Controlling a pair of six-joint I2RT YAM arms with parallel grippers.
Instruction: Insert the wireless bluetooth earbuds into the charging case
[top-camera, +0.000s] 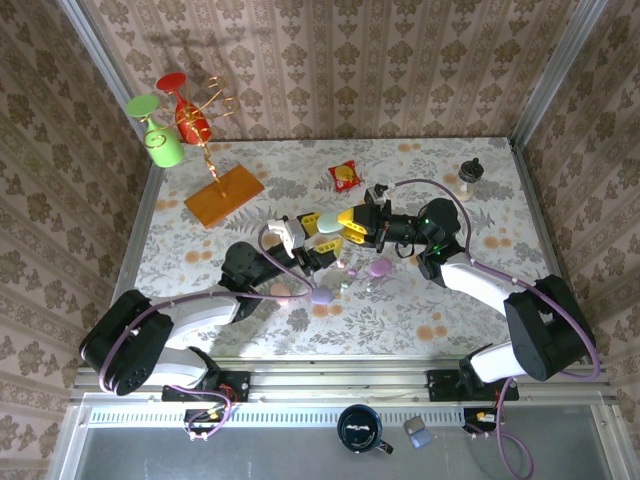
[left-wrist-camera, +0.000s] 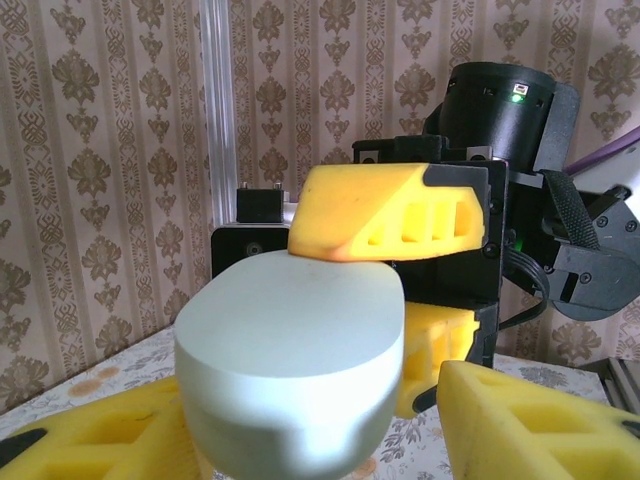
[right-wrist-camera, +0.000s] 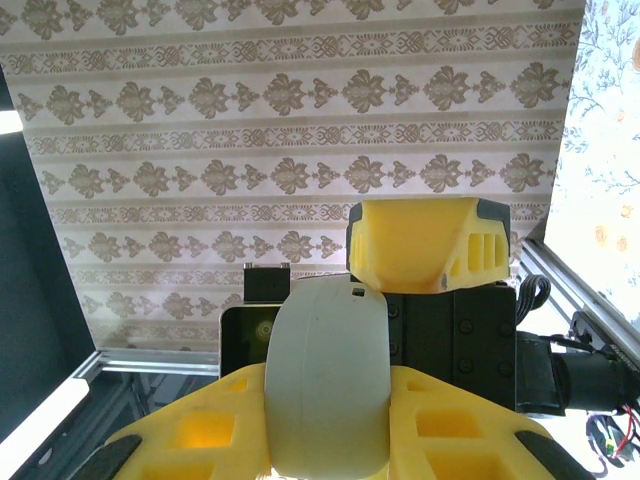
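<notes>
Earbuds loose mid-table; pale case held just beyond them.
I see the earbuds (top-camera: 349, 273) between the purple case (top-camera: 321, 295) and the pink case (top-camera: 380, 267), well clear of every table (top-camera: 190, 250) edge, with bare top around them. Just beyond, my right gripper (top-camera: 350, 225) clamps the pale case (top-camera: 330, 222). My left gripper (top-camera: 318, 233) straddles it, one finger not touching.
</notes>
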